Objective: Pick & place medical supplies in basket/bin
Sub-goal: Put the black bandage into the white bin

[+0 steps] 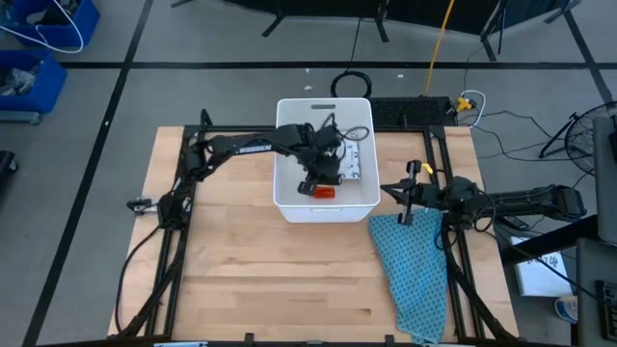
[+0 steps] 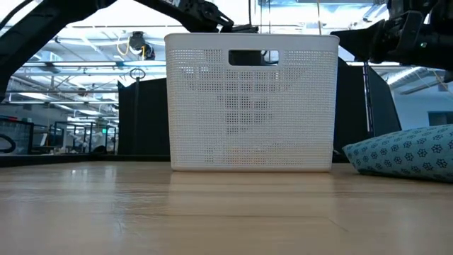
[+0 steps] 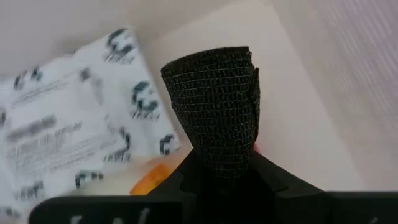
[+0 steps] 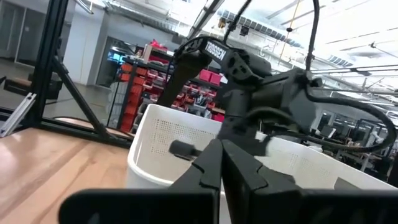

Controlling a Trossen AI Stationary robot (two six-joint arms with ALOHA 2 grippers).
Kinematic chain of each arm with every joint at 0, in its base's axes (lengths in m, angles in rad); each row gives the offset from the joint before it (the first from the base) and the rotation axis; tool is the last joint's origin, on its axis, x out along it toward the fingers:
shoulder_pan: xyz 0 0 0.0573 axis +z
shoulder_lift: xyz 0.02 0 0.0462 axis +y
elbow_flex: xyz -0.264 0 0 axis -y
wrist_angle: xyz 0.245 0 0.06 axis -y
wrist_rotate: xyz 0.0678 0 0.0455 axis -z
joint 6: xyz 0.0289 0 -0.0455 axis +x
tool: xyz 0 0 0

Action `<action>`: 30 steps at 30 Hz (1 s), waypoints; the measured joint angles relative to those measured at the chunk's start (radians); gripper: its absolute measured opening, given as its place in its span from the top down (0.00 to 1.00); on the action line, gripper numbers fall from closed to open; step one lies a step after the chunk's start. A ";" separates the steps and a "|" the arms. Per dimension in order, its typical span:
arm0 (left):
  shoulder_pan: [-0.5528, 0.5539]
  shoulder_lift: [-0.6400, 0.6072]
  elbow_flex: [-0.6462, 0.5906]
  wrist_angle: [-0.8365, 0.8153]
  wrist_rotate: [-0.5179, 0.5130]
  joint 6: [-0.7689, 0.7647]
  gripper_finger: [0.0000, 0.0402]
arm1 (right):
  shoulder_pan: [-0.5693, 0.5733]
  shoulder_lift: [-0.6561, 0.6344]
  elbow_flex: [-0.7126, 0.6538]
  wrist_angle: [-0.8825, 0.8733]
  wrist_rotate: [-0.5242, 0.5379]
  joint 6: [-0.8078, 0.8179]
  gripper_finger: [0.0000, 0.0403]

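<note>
One view, left wrist, shows left pincer [image 3: 214,168] clenching black oblong piece [image 3: 214,106]; right pincer [image 4: 222,165] clenched empty.

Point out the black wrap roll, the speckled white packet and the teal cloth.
black wrap roll [image 3: 214,106], left wrist view, on its textured side, above the fingers holding it.
speckled white packet [image 3: 68,134], left wrist view, middle of its printed face.
teal cloth [image 1: 413,265], high view, centre of the fabric.

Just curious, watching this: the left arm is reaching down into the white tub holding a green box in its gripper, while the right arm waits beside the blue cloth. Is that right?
Not quite. The left gripper holds a black oblong piece, not a green box; the left wrist view shows it. The rest stands: it reaches into the white tub, and the right gripper waits by the blue cloth.
</note>
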 joint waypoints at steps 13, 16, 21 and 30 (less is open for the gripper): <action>-0.117 0.068 -0.002 0.012 -0.166 0.241 0.84 | 0.000 0.000 0.000 -0.023 0.003 0.000 1.00; -0.140 0.082 -0.002 0.012 -0.169 0.259 0.84 | 0.000 0.000 0.000 -0.023 0.003 0.000 1.00; -0.144 0.113 0.001 0.006 -0.178 0.266 0.84 | 0.000 0.000 0.000 -0.023 0.002 0.001 1.00; -0.138 0.136 -0.003 0.017 -0.243 0.257 0.75 | 0.000 0.000 0.000 -0.023 -0.002 0.004 1.00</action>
